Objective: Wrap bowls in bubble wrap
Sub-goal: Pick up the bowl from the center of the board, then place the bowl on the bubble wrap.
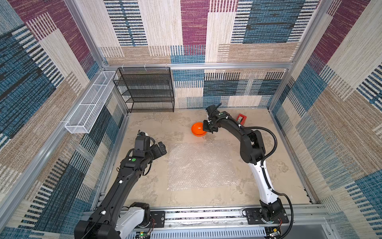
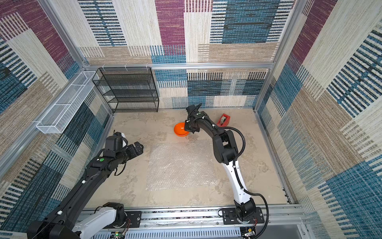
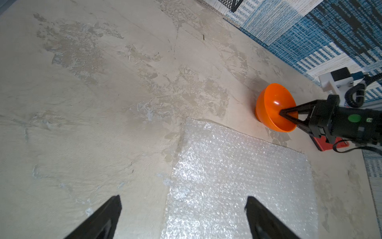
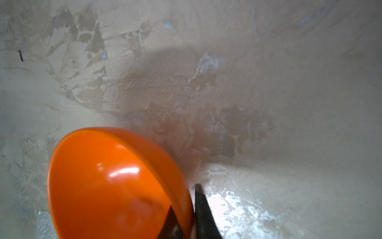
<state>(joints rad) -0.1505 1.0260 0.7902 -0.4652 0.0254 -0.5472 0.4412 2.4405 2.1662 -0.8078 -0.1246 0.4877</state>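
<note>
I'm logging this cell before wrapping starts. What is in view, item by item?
bowl: one, orange, on the table beyond the wrap's far edge
wrap: one sheet, clear, flat at mid-table
tape dispenser: one, red, far right of the table, behind the right arm
rack: one, black mesh, far left corner against the back wall
basket: one, white mesh, hung on the left wall
table: one, beige, mottled
left gripper: one, black, open, above the table at the wrap's left edge
right gripper: one, black, shut on the bowl's rim
</note>
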